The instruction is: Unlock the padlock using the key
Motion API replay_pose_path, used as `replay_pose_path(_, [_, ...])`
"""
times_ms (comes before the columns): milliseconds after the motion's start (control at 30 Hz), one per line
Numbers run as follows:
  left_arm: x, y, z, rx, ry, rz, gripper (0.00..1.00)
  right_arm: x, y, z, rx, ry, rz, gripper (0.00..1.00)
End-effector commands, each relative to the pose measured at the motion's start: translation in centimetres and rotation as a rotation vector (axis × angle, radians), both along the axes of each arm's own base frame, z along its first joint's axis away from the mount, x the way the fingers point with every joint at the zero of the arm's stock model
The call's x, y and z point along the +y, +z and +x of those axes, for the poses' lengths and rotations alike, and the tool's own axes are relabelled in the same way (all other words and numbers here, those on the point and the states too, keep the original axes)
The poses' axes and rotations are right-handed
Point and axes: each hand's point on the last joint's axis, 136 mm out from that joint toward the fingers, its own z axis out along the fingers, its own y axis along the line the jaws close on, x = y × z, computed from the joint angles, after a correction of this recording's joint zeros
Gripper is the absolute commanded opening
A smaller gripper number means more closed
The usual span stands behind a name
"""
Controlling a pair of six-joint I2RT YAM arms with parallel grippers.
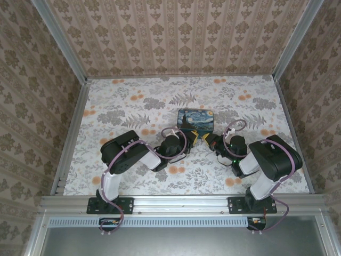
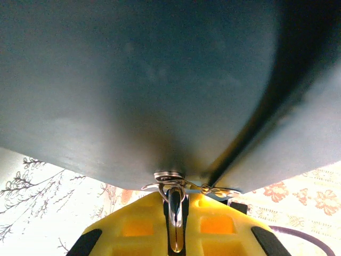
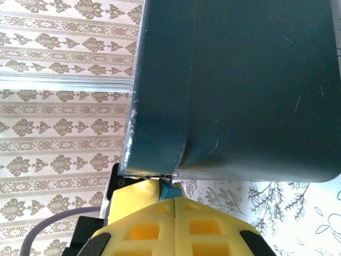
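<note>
Right fingers pinch the key (image 2: 176, 213); left fingers clamp the padlock (image 3: 170, 189) — mostly hidden between them.

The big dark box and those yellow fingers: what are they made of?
The rectangular dark teal box looks like painted tin, probably: smooth satin sheen, pale chips along a rounded edge. The yellow grid-pocketed gripper fingers look like matte moulded plastic, maybe rubbery.

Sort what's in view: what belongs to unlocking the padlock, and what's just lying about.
Job: padlock, pinched in the left gripper; key, held in the right gripper.
Lying about: painted box, close beyond both grippers; floral table cover.
</note>
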Motion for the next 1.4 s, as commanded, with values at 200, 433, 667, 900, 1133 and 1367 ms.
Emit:
replay_pose_path(200, [-2.2, 4.7, -2.3, -0.066, -0.117, -0.143, 0.00, -0.3, -0.7, 0.8, 0.010, -0.015, -0.026, 0.00])
replay_pose_path(433, [-2.2, 4.5, -2.4, -0.067, -0.122, -0.138, 0.00, 0.3, -0.8, 0.8, 0.093, 0.001, 0.044, 0.00])
replay_pose_path(667, [-2.2, 4.5, -2.4, -0.068, -0.122, -0.137, 0.00, 0.7, -0.9, 0.9, 0.114, 0.016, 0.053, 0.00])
replay_pose_path(900, [-2.1, 4.8, -2.4, -0.071, -0.120, -0.140, 0.00, 0.7, -0.2, 0.5, -0.061, 0.080, -0.111, 0.00])
replay_pose_path(1133, [-2.1, 4.6, -2.4, -0.068, -0.119, -0.138, 0.00, 1.1, -0.8, 0.8, 0.085, 0.049, 0.023, 0.00])
replay_pose_path(1367, [-2.3, 4.4, -2.3, -0.064, -0.120, -0.138, 0.00, 1.5, -1.8, 0.6, 0.212, 0.035, 0.137, 0.00])
